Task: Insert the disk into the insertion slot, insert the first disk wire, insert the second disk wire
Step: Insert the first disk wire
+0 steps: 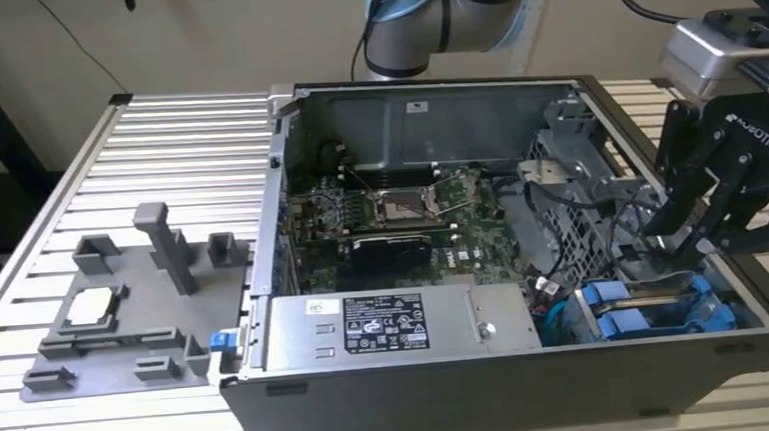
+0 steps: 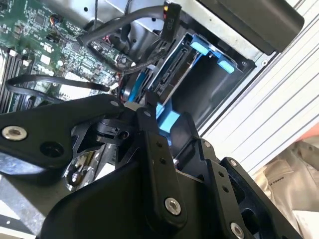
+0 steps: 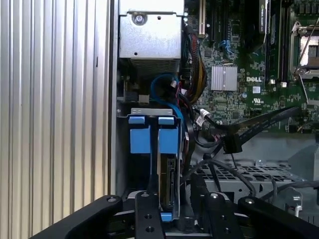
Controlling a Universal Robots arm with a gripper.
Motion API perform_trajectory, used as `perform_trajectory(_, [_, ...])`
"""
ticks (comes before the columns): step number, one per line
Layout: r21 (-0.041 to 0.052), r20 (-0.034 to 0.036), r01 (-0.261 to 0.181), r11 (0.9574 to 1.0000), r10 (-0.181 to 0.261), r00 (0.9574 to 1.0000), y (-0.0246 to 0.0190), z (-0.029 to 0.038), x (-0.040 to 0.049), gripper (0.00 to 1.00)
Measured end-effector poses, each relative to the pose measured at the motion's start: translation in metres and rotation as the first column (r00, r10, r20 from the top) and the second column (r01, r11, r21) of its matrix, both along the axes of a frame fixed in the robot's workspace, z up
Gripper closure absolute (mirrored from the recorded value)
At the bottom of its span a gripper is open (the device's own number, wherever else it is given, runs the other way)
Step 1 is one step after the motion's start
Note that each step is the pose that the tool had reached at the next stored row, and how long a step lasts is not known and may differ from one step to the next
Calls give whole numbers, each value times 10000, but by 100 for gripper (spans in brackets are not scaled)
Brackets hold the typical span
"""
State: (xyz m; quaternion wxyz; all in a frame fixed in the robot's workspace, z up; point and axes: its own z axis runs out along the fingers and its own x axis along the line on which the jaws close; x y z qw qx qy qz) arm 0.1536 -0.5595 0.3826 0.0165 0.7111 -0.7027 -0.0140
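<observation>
Fingers (image 2: 152, 139) of the black gripper (image 1: 671, 243) hover part open above the bright blue plastic end of the carrier frame holding the flat silver-grey rectangular disk (image 3: 168, 181). The disk stands on edge in the drive bay at the lower right of the exterior view, inside the open black computer case (image 1: 503, 394) on the slatted metal table (image 1: 152, 139). A grey boxy power supply with a white sticker (image 1: 391, 325) lies just beside that bay, towards the exterior view's left, and a loose black cable with a flat plug (image 3: 232, 142) hangs near the disk.
</observation>
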Motion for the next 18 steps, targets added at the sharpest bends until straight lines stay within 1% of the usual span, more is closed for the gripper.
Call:
perform_trajectory(6, [-1, 0, 0, 10000, 0, 10000, 100, 1, 78, 60])
perform_trajectory(12, [0, 0, 0, 10000, 0, 10000, 187, 0, 195, 60])
perform_trajectory(14, [-2, 0, 1, 10000, -1, 10000, 206, 1, 235, 60])
perform_trajectory(18, [-1, 0, 1, 10000, -1, 10000, 222, 0, 308, 60])
